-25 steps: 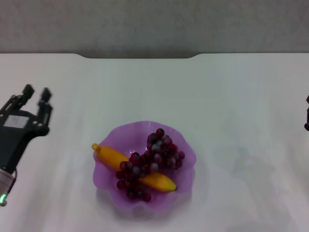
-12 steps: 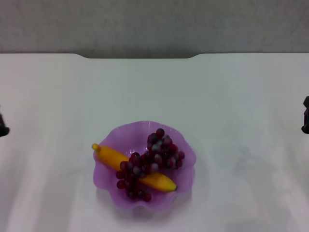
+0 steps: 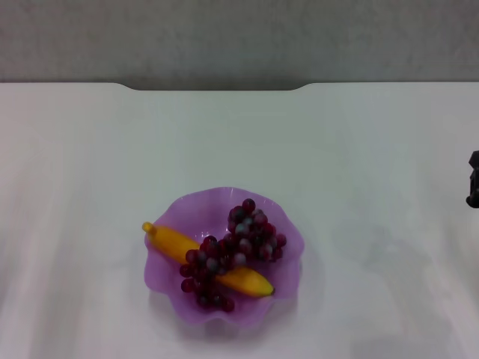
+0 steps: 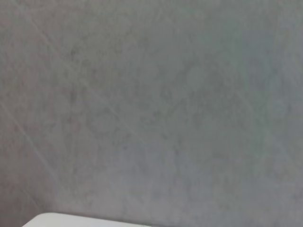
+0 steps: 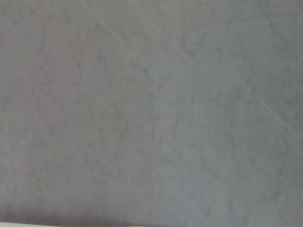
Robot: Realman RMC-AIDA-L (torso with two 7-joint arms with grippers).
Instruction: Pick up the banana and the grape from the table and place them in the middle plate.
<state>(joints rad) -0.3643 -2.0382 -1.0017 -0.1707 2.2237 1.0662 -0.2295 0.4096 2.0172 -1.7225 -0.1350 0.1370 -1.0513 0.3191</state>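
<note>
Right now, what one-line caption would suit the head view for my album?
Grape bunch draped over a banana in the middle plate on the table.

Near the front of the table (image 3: 359,149), slightly left of centre: the middle plate (image 3: 288,224). Inside it, the banana (image 3: 171,241), lying slantwise from the plate's left rim toward its near right. Across the banana's middle and on top of it, the grape (image 3: 239,239), reaching from the near left up to the far right of the plate. At the table's far right edge, the right gripper (image 3: 474,179), well apart from the plate.
</note>
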